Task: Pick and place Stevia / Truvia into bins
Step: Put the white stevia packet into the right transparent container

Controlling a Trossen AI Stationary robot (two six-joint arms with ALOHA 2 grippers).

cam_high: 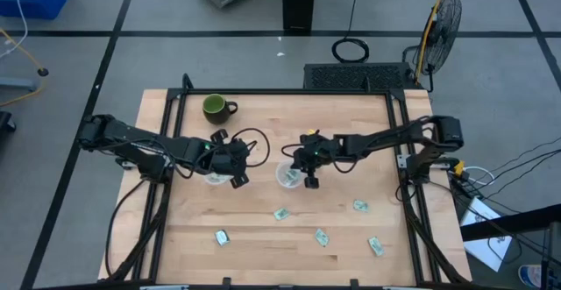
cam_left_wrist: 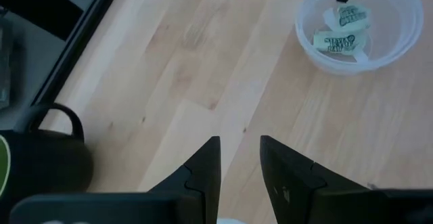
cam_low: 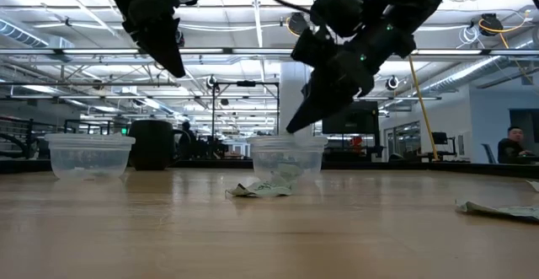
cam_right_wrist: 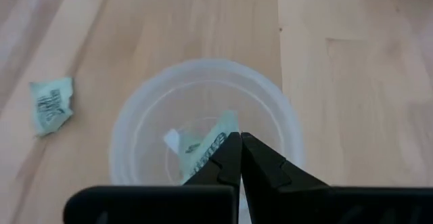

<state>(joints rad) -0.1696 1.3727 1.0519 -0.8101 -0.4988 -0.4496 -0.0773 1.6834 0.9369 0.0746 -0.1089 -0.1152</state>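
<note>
Packets are already seen inside the right-hand cup (cam_right_wrist: 203, 126), over which the right gripper (cam_right_wrist: 240, 158) is held with its fingers pressed together on a packet. The left gripper (cam_left_wrist: 239, 162) is poised above the left cup (cam_low: 89, 154), fingers slightly parted and empty. Five Stevia packets (cam_high: 280, 213) are left lying loose on the table (cam_high: 263, 246) nearer the front edge, so the job is judged partly done. The left cup's contents are hard to make out
</note>
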